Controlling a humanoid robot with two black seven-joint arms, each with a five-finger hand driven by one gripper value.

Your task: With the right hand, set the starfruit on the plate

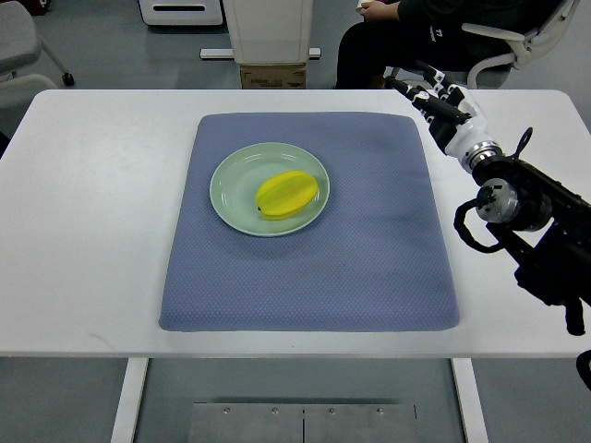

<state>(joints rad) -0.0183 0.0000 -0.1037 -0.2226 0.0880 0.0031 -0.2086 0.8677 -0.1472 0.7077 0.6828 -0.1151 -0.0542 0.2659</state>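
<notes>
A yellow starfruit point(287, 194) lies on the pale green plate point(231, 180), a little right of the plate's middle. The plate sits on the blue-grey mat point(369, 249), in its upper left part. My right hand point(432, 96) hovers over the mat's far right corner, well away from the fruit, with its fingers stretched out and nothing in them. Its black arm point(531, 217) comes in from the right edge. My left arm does not show.
The mat lies on a white table point(83, 231). Beyond the table's far edge a seated person point(406, 41) in dark clothes is close to my right hand. A cardboard box point(273, 74) and a white stand are at the back.
</notes>
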